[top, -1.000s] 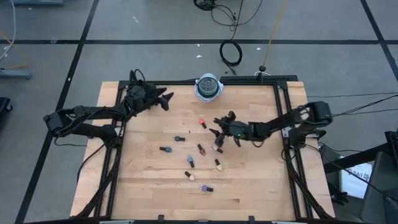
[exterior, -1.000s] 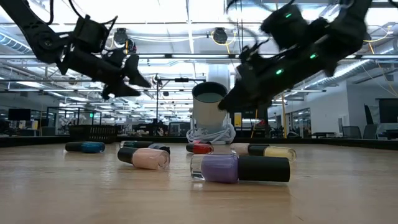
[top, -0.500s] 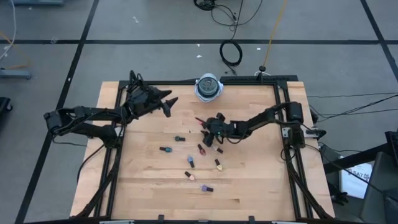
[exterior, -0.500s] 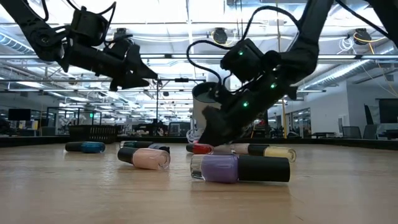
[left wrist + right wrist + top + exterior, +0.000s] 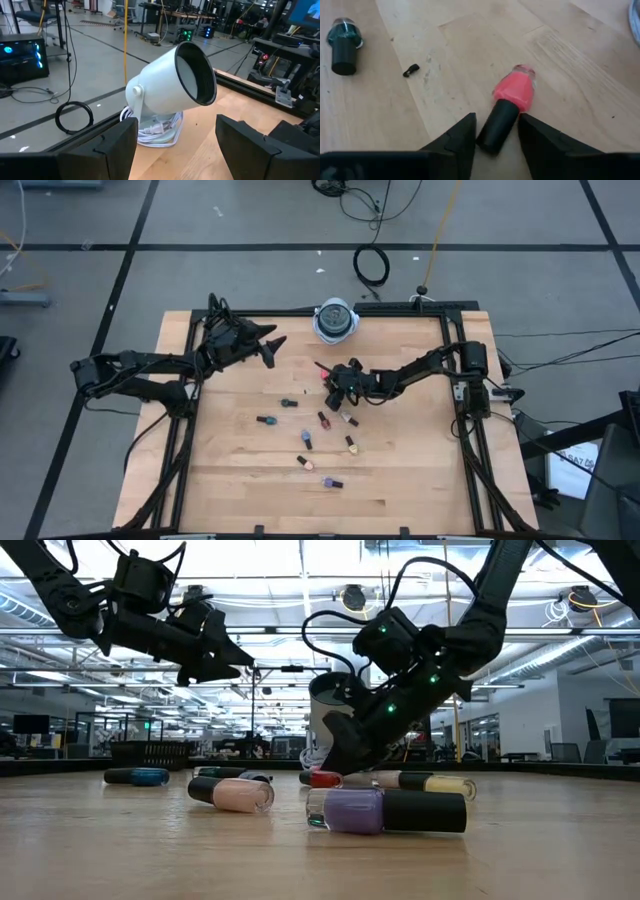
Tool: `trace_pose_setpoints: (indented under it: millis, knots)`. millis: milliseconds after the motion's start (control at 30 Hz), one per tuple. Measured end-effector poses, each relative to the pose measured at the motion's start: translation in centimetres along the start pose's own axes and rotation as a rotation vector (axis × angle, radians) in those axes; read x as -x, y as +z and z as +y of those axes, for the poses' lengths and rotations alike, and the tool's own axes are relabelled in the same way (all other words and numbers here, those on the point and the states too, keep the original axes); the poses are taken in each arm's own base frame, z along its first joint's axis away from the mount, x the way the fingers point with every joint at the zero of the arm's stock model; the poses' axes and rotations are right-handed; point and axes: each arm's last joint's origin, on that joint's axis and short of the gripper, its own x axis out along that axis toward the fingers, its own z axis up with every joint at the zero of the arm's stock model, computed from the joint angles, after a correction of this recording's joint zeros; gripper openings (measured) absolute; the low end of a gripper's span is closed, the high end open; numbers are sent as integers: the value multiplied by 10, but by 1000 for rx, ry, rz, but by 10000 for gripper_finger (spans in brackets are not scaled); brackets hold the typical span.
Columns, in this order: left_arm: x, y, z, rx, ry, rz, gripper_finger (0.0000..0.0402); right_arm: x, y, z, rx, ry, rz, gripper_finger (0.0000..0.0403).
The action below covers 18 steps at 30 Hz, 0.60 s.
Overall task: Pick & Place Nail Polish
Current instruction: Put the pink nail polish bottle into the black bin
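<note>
From my overhead feed I see a grey floor (image 5: 250,275) crossed by dark lines, with a coiled black cable (image 5: 371,266) at about twelve o'clock from the wooden table (image 5: 230,480) and a yellow cord (image 5: 437,235) towards one o'clock. Looking level across it, a big open hall shows, with ceiling lights (image 5: 300,560) in rows, desks and monitors (image 5: 30,724).

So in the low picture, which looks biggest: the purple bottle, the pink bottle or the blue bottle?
Largest to smallest, as they look:
1. Purple bottle
2. Pink bottle
3. Blue bottle
The purple one lies nearest the camera, so its real size may be no bigger than the others.
</note>
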Motion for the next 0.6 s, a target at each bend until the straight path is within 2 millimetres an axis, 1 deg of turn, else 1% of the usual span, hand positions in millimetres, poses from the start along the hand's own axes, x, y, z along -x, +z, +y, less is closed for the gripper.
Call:
trace_pose_setpoints:
  millis: [133,267,500,600]
  knots:
    - [0,0,0,0,0,1,258,0,0,0,23,0,1,92]
    - [0,0,0,0,0,1,258,0,0,-1,55,48,14,55]
    - [0,0,0,1,0,2,258,1,3,2,109,90,-5,51]
    - [0,0,0,1,0,3,258,9,8,5,109,181,-1,51]
